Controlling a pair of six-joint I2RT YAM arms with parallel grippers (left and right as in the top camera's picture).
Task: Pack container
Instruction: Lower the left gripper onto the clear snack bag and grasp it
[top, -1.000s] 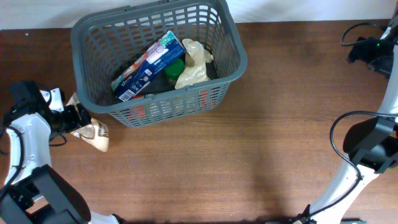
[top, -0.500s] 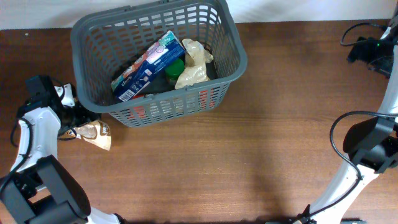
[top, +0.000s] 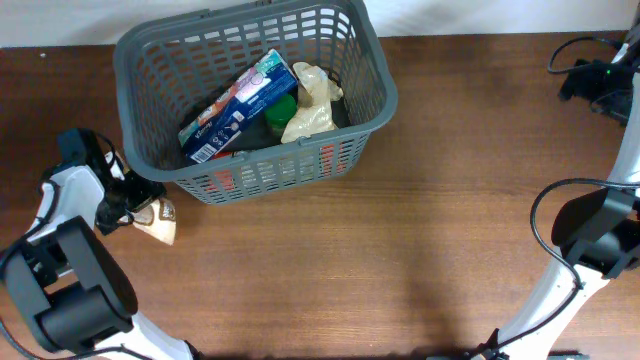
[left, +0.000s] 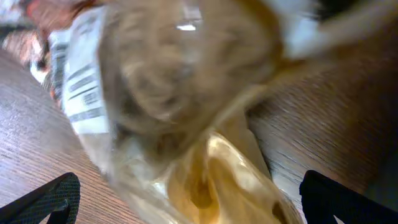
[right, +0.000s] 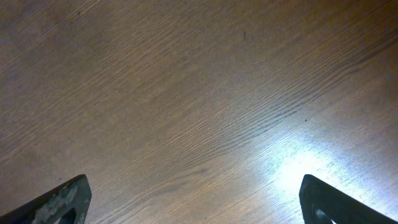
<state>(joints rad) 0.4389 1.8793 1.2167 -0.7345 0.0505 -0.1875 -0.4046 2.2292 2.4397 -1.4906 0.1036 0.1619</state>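
Lying beside basket (top: 270, 178), cream-and-brown snack bag (left: 186, 124) is framed by left gripper (left: 196, 202), fingers spread for pickup; right gripper (right: 199, 200) parked, likewise spread.

The right gripper (right: 200, 202) hangs spread wide above the wooden table (right: 186, 93)
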